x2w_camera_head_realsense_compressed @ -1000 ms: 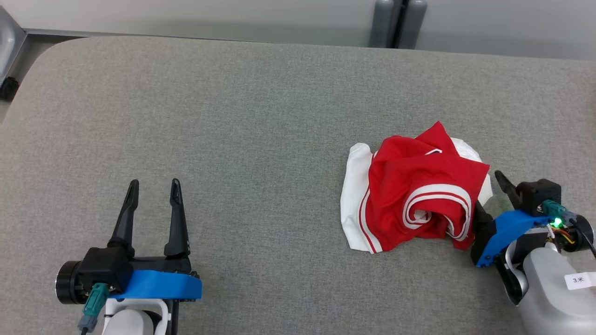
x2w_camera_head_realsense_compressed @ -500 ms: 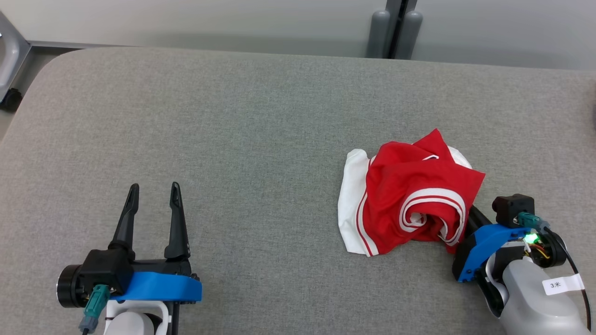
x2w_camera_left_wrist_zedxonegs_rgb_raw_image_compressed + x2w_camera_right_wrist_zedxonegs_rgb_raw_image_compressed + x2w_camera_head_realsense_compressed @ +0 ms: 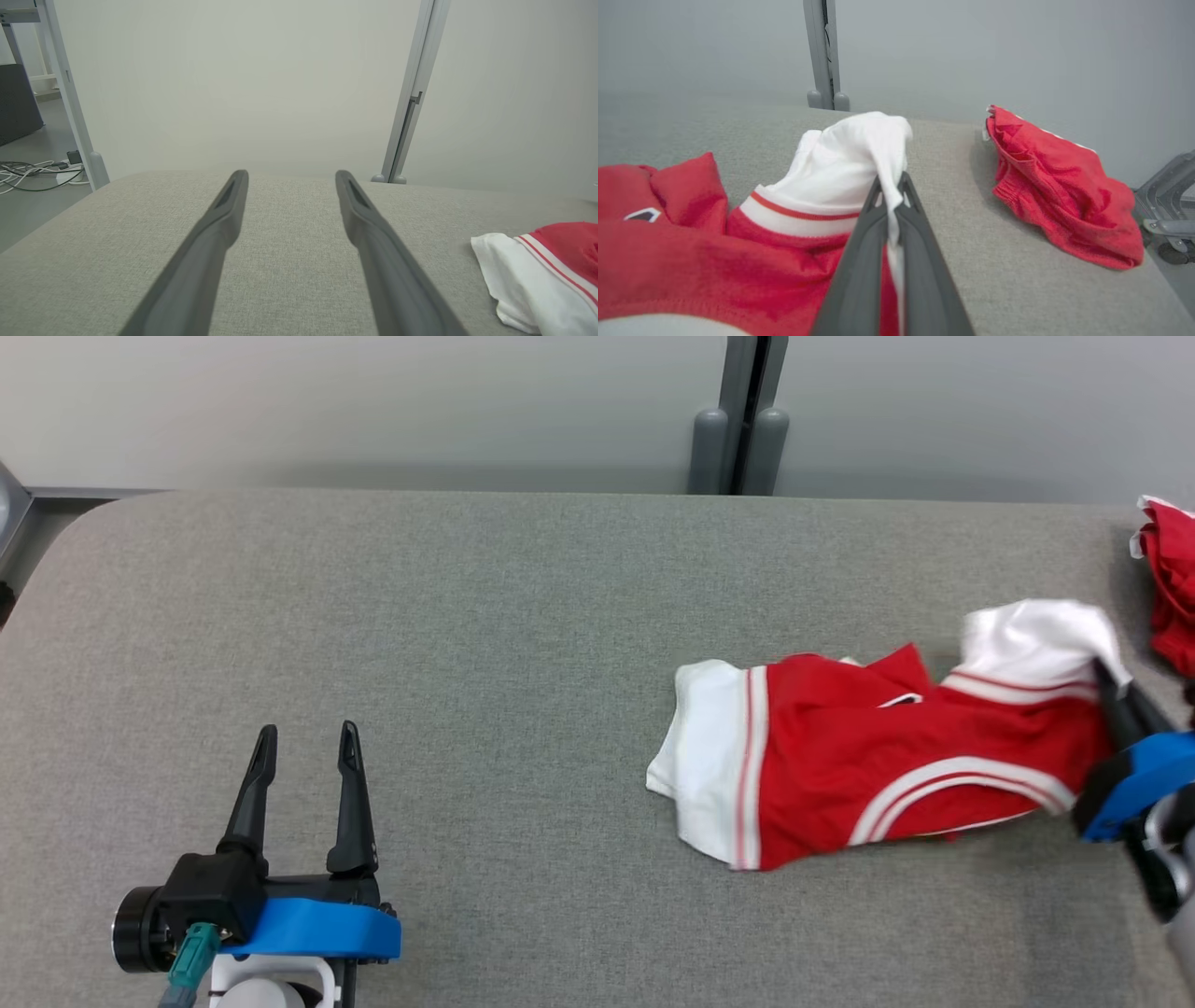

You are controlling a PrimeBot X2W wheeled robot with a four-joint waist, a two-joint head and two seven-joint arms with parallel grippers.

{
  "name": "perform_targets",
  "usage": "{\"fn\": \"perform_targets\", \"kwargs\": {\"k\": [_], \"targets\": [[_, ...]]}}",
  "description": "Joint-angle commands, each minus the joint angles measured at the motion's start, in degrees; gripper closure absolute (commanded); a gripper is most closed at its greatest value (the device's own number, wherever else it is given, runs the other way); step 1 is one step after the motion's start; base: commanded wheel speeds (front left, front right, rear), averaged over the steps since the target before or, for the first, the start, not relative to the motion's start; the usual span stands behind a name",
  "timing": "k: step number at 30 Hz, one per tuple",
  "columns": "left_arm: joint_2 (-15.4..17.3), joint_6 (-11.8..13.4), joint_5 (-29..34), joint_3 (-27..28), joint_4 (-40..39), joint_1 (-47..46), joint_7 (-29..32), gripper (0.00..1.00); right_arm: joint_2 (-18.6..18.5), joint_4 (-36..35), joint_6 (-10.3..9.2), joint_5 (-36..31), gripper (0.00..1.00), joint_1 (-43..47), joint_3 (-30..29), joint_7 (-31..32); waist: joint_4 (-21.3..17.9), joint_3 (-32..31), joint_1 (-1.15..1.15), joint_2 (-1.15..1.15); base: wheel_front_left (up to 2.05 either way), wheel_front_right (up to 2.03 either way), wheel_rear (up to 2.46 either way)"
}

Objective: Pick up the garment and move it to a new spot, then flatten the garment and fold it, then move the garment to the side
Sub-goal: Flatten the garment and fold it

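I see the garment [image 3: 840,775], red with white stripes and white ends, lying stretched long on the right side of the grey fabric table [image 3: 467,616]. My right gripper [image 3: 892,181] is clamped on its white corner, and my left gripper [image 3: 308,732] is spread wide at lower left. Pale wall behind, one grey post [image 3: 738,429]. Two garments in all: a second red garment [image 3: 1064,196] sits crumpled near the right edge.

Left hand [image 3: 308,735], lower left of frame — fingers parted wide, pointing up the frame, nothing between them. Right hand [image 3: 1106,674], right edge — fingers pressed together, pinching the garment [image 3: 887,775].
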Motion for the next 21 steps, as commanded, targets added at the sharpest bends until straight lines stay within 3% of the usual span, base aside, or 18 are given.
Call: {"fn": "perform_targets", "kwargs": {"k": [1,5,9,21], "targets": [[-0.1,0.1,0.1,0.2,-0.2,0.6,-0.3,0.00,-1.7,-1.5,-0.01,0.1,1.00,-0.1,-1.1,-0.3,-0.4,-0.4,0.00,0.00,0.00,0.00,0.00],[-0.1,0.4,-0.2,0.0,-0.5,0.7,-0.3,0.00,-5.0,-4.9,-0.01,-0.5,1.00,-1.5,-3.3,-0.3,-0.6,-0.9,0.00,0.00,0.00,0.00,0.00],[-0.1,0.7,-0.6,-0.3,-0.6,0.9,-0.3,0.00,-5.8,-8.4,-0.01,-1.2,1.00,-2.5,-3.7,-0.3,-0.6,-1.4,0.00,0.00,0.00,0.00,0.00],[-0.1,1.3,-2.0,-1.3,-0.7,1.6,-0.3,0.00,2.5,-20.0,-0.01,-3.0,1.00,-2.9,4.1,3.1,2.2,-3.0,0.00,0.00,0.00,0.00,0.00]]}}
